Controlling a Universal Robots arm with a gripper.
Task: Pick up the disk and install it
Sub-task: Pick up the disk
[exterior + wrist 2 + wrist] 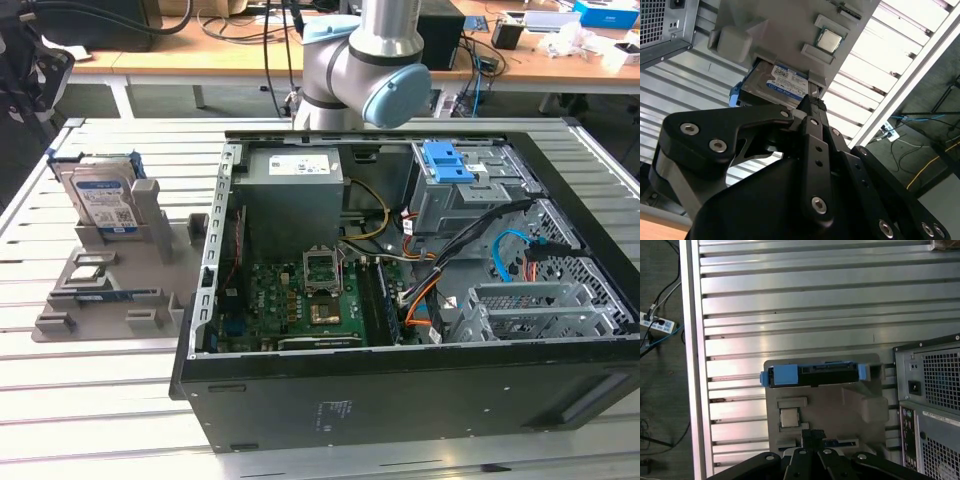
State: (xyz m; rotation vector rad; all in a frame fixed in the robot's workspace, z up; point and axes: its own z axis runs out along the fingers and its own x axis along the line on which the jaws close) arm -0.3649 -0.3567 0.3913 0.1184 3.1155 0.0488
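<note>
The disk (pixel 105 200) stands upright in a grey holder (pixel 110 290) on the slatted table, at the exterior view's left. It is silver with a white-and-blue label and blue rails. In the first wrist view I see the disk (pixel 812 376) edge-on, with blue rails at both ends. My gripper (pixel 812 434) hovers high over the holder (pixel 850 405), apart from the disk, its black fingers shut on nothing. In the second wrist view the gripper (pixel 812 102) sits in front of the disk (pixel 785 82).
The open computer case (pixel 215 260) fills the table's middle and the exterior view's right. Inside are a grey metal box (pixel 293 190), a motherboard (pixel 300 300) and a bare blue bracket (pixel 447 160) on the drive cage. A square chip (pixel 789 417) lies in the holder. Cables lie on the floor beyond the table edge.
</note>
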